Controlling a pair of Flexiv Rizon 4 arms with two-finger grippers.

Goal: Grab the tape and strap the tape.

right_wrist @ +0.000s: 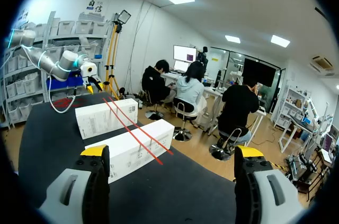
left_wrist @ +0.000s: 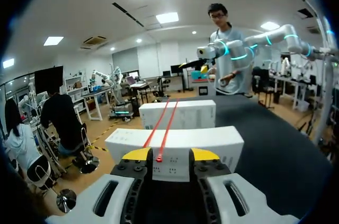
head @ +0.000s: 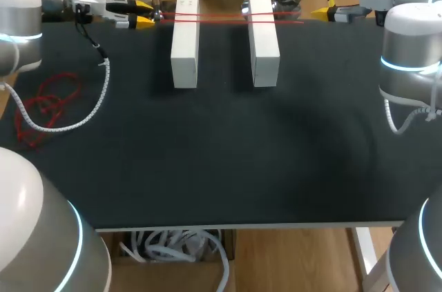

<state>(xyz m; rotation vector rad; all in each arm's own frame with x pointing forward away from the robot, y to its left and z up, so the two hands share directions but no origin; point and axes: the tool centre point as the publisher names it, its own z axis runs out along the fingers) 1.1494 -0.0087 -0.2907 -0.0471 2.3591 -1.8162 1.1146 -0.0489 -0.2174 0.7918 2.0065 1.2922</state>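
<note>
Stretching across the far end of the black table [head: 221,161], the red tape [head: 221,17] runs as two thin strands over the tops of two long white boxes that lie side by side with a gap between them. From where I stand, the left box [head: 185,43] is the one nearer the left gripper [head: 143,14], and the right box [head: 264,43] is nearer the right gripper [head: 323,11]. The left gripper sits low at the table's far left corner, pointing at the end of the left box. Its yellow tips are parted, and one end of the tape lies in the middle of the gap just ahead of them, touching neither finger, so this tool is released and grips nothing. Its wrist camera shows this closely: the strands start between the fingers of the left gripper [left_wrist: 170,154], cross the left box [left_wrist: 212,142] and carry on over the right box [left_wrist: 185,114]. The right gripper hangs at the far right corner, off the table's edge, well apart from the tape's other end, which juts a little past the right box. Its own view shows the right gripper [right_wrist: 171,152] spread wide and holding nothing, with the tape [right_wrist: 132,128] ahead of it on the right box [right_wrist: 122,155]. A tangle of red cord [head: 48,109] lies by the table's left edge, and a white coiled cable [head: 97,99] from the left arm loops beside it.
</note>
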